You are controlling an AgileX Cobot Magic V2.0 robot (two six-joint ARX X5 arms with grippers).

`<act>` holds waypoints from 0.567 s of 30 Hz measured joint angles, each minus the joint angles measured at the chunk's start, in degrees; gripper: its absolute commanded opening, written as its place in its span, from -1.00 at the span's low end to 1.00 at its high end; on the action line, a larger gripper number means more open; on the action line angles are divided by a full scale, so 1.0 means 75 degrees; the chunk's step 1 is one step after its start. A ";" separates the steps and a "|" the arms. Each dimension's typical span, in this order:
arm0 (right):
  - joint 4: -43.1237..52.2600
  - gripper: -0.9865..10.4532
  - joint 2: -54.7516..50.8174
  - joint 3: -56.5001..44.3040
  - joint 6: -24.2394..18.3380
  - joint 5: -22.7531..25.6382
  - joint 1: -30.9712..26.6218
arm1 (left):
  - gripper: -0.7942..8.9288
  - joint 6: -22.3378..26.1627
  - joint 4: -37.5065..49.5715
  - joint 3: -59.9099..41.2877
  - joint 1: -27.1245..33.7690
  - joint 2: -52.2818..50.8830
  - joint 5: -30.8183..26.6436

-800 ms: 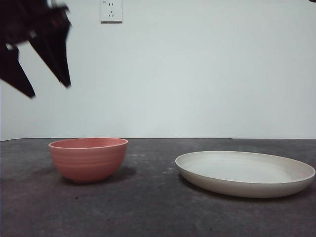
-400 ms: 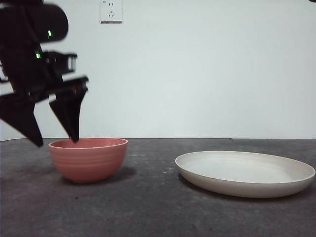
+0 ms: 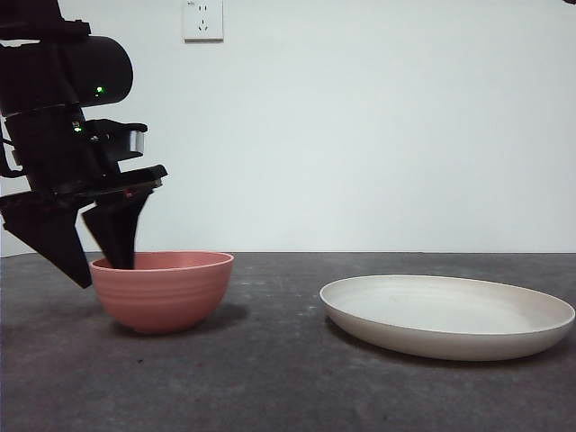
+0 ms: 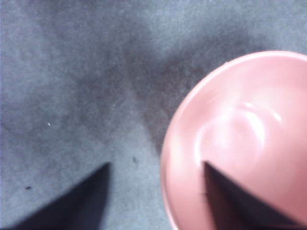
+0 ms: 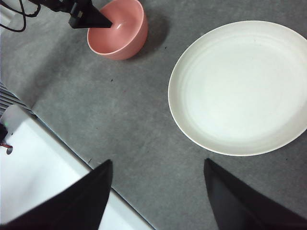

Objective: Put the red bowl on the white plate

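Straddling red bowl [image 3: 162, 290] rim, my left gripper [image 3: 90, 265] spread, one jaw inside, one outside. Risk: thin-wall pinch slipping, probably tipping bowl short of white plate [image 3: 447, 315].

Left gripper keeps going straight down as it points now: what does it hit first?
Probably the salmon-pink ridged bowl: the left gripper is open astride its rim, one jaw inside heading for the bowl's floor, the other outside toward the table.

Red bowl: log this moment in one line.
left gripper: open, straddling red bowl rim | bowl: on table | white plate: empty | right gripper: open, waiting
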 measured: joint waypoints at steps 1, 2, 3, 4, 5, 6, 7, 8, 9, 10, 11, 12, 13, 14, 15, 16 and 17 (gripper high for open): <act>0.0000 -0.30 0.0000 0.0000 0.0003 0.0000 0.0000 | -0.64 0.0000 -0.0003 0.0000 0.0000 0.0000 0.0000; 0.0000 -0.30 0.0000 0.0000 0.0003 0.0003 0.0000 | -0.69 0.0000 0.0003 0.0000 0.0000 0.0000 0.0000; 0.0000 -0.30 -0.0003 0.0000 0.0003 0.0003 0.0000 | -0.74 0.0000 0.0003 0.0000 0.0000 0.0000 0.0000; 0.0000 -0.30 0.0000 0.0000 0.0003 0.0000 0.0000 | -0.79 0.0000 0.0003 0.0000 0.0000 0.0000 0.0000; 0.0000 -0.30 0.0000 0.0000 0.0003 0.0000 0.0000 | -0.82 0.0000 0.0006 0.0000 -0.0003 0.0000 0.0000; 0.0000 -0.30 -0.0003 0.0000 0.0003 0.0000 0.0000 | -0.82 -0.0003 0.0009 0.0000 -0.0009 0.0000 0.0000; 0.0000 -0.30 -0.0003 0.0000 0.0003 0.0003 0.0000 | -0.82 -0.0003 0.0012 0.0000 -0.0009 0.0000 0.0000; 0.0000 -0.30 0.0000 0.0000 0.0003 0.0003 0.0000 | -0.82 -0.0003 0.0020 0.0000 -0.0009 0.0000 0.0000; 0.0000 -0.30 0.0000 0.0000 0.0003 0.0000 0.0000 | -0.82 -0.0003 0.0017 0.0006 -0.0009 0.0000 0.0006; 0.0000 -0.30 -0.0003 0.0000 0.0003 0.0003 0.0000 | -0.82 -0.0006 0.0017 0.0023 -0.0009 0.0000 0.0012; 0.0000 -0.30 -0.0003 0.0000 0.0003 0.0000 0.0000 | -0.82 -0.0006 0.0012 0.0038 -0.0009 0.0000 0.0017; 0.0000 -0.30 -0.0003 0.0000 0.0003 0.0000 0.0000 | -0.82 -0.0006 0.0012 0.0055 -0.0009 -0.0003 0.0064; 0.0000 -0.30 -0.0003 0.0000 0.0003 0.0000 0.0000 | -0.82 -0.0015 0.0009 0.0067 -0.0017 -0.0006 0.0105; 0.0000 -0.30 -0.0003 0.0000 0.0003 0.0000 0.0000 | -0.82 -0.0041 0.0006 0.0067 -0.0032 -0.0026 0.0143; 0.0000 -0.30 -0.0003 0.0000 0.0003 0.0000 0.0000 | -0.82 -0.0067 -0.0009 0.0067 -0.0044 -0.0076 0.0181; 0.0000 -0.30 -0.0003 0.0000 0.0003 0.0000 0.0000 | -0.82 -0.0119 -0.0038 0.0085 -0.0070 -0.0149 0.0187; 0.0000 -0.30 -0.0003 0.0000 0.0003 0.0000 0.0000 | -0.82 -0.0163 -0.0061 0.0111 -0.0117 -0.0239 0.0192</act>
